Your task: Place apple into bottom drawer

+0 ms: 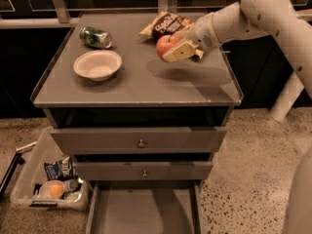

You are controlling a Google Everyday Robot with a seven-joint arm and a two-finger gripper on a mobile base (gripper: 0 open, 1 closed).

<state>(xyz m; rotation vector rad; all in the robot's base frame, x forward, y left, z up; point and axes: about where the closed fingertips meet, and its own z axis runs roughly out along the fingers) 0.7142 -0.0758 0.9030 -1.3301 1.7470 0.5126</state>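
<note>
Holding the apple (165, 44) aloft, well above and behind the open bottom drawer (146, 212), the gripper (171, 48) has its jaws closed around it; transport seems in hand, next calling for descent into that drawer.

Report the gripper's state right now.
The gripper: closed on the apple, holding it just above the cabinet top, in front of the chip bag.
</note>
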